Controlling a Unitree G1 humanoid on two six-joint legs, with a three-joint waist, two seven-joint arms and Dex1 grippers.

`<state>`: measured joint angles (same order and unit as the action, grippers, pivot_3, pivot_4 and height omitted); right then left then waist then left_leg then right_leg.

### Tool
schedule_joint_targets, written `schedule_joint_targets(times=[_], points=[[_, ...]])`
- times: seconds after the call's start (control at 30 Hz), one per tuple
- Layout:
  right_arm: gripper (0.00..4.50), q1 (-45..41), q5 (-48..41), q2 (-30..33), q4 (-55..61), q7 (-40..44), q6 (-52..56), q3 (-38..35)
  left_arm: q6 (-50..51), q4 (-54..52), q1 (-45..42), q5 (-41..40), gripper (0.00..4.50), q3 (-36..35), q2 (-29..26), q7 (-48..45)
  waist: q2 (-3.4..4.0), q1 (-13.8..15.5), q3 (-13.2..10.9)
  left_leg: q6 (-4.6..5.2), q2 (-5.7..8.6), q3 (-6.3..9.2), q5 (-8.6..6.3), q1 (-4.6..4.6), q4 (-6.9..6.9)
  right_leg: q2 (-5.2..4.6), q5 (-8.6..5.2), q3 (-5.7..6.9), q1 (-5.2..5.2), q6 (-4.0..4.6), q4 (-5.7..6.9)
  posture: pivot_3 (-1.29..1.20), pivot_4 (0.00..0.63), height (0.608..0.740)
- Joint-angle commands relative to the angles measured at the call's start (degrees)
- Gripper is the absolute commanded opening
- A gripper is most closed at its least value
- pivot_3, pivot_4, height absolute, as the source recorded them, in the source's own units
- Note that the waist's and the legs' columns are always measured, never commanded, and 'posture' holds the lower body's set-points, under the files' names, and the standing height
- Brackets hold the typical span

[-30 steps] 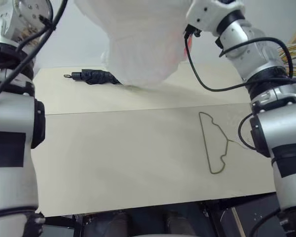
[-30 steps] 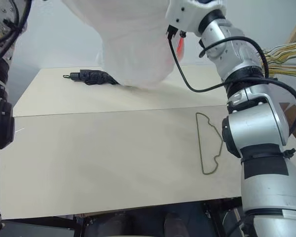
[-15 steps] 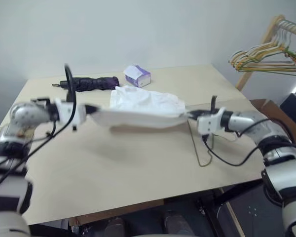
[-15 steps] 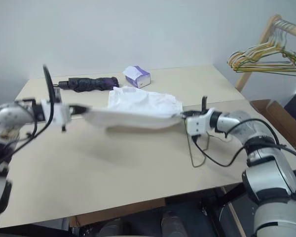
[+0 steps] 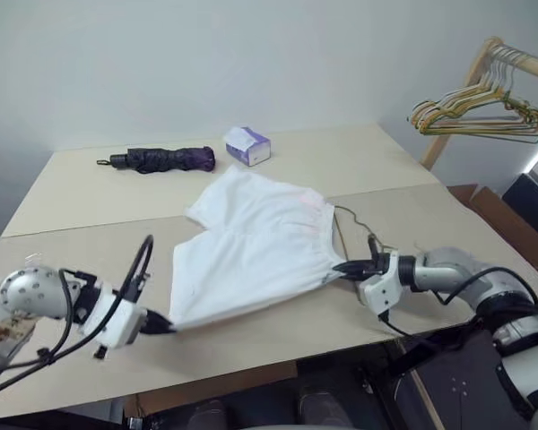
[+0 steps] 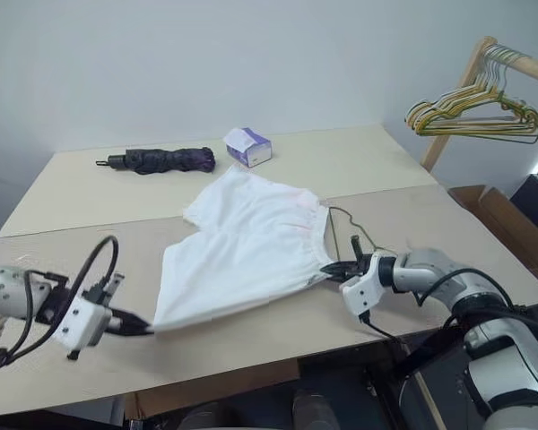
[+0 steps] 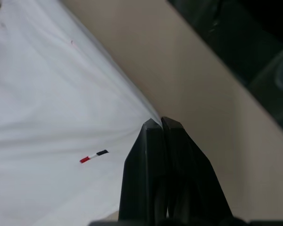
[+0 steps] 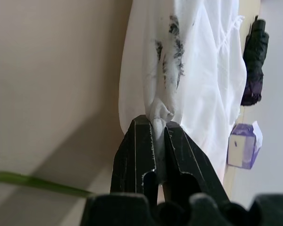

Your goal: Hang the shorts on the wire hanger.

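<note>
— Where are the shorts (image 5: 251, 246) and which way do they run?

— Spread flat on the table (image 5: 90, 193), long axis slanting from the near left corner up to the far right, the gathered waistband on the right side, the leg hems toward the left.

— And the wire hanger (image 5: 351, 224)?

— Just right of the waistband, partly hidden behind the right gripper; its heading I cannot tell.

— The grippers?

— The left gripper (image 5: 164, 326) is clamped tight on the near left hem corner. The right gripper (image 5: 342, 267) is pinched closed on a bunch of waistband at the near right.

— Anything farther off?

— A folded dark umbrella (image 5: 161, 159) and a small purple box (image 5: 248, 146) at the far edge.
</note>
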<state>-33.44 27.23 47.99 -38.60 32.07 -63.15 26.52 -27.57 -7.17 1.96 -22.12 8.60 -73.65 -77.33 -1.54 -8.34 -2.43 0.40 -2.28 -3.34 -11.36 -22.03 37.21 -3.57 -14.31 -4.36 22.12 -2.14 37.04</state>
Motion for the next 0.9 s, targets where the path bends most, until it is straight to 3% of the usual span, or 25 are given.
schedule_joint_targets(times=[0.03, 0.23, 0.4, 0.57, 0.7, 0.8, 0.9], points=[[0.0, 2.31, -3.64, 3.93, 2.41, 2.22, 4.16, -3.47, 2.93, -5.71, 5.61, -1.82, 0.01, -4.02, -2.61, -1.85, 0.0, 0.0, 0.0, 0.0, -0.02, -0.01, 0.0, 0.04, 0.0, 0.01, -0.03, -0.01, -0.03, 0.02, 0.0, -0.04, 0.012, 0.74], [0.0, 6.92, -6.67, 5.52, 8.8, 4.28, 6.27, -4.11, 5.34, -10.37, 12.52, -1.8, 0.01, -7.56, -1.29, -1.32, -0.03, 0.02, -0.02, 0.0, -0.11, -0.11, 0.0, 0.16, -0.06, 0.06, -0.15, -0.13, -0.05, 0.04, 0.0, -0.05, 0.02, 0.74], [1.54, 9.9, -11.09, 7.92, 13.29, 8.72, 8.23, -3.92, 7.56, -10.41, 14.3, -2.83, 1.19, -10.5, -1.17, -3.5, -0.03, 0.31, -0.04, 0.0, -0.11, -0.22, -0.01, 0.23, -0.12, 0.07, -0.31, -0.24, -0.02, -0.15, -0.01, -0.04, 0.022, 0.74], [3.28, 14.88, -20.34, 11.51, 20.28, 15.22, 15.37, -6.37, 13.52, -6.0, 12.43, -7.16, 2.87, -14.47, 0.13, -5.81, -0.04, 1.2, -0.08, -0.01, -0.22, -0.37, -0.02, 0.36, -0.22, 0.09, -0.38, -0.32, 0.0, -0.21, -0.01, -0.03, 0.026, 0.74], [4.5, 20.06, -30.43, 13.91, 27.56, 18.95, 29.44, -11.67, 21.15, -2.59, 5.19, -11.82, 4.1, -17.27, 1.79, -5.59, -0.04, 2.17, -0.16, -0.02, -0.21, -0.44, -0.02, 0.41, -0.23, 0.08, -0.4, -0.35, 0.02, -0.24, -0.01, -0.02, 0.032, 0.74], [4.5, 23.73, -38.76, 15.56, 33.56, 20.68, 45.66, -17.37, 29.84, -2.0, -1.84, -16.89, 4.1, -18.89, 4.08, -2.47, -0.1, 3.08, -0.2, -0.06, -0.21, -0.49, -0.05, 0.36, -0.23, 0.07, -0.4, -0.35, 0.09, -0.25, -0.02, -0.02, 0.032, 0.74], [4.5, 25.84, -42.08, 14.77, 39.05, 15.85, 64.75, -22.71, 36.4, -1.75, -7.84, -19.86, 4.1, -19.39, 7.41, 0.89, -0.1, 3.86, -0.22, -0.06, -0.23, -0.5, -0.07, 0.3, -0.23, 0.1, -0.41, -0.33, 0.15, -0.26, -0.02, -0.03, 0.037, 0.74]])
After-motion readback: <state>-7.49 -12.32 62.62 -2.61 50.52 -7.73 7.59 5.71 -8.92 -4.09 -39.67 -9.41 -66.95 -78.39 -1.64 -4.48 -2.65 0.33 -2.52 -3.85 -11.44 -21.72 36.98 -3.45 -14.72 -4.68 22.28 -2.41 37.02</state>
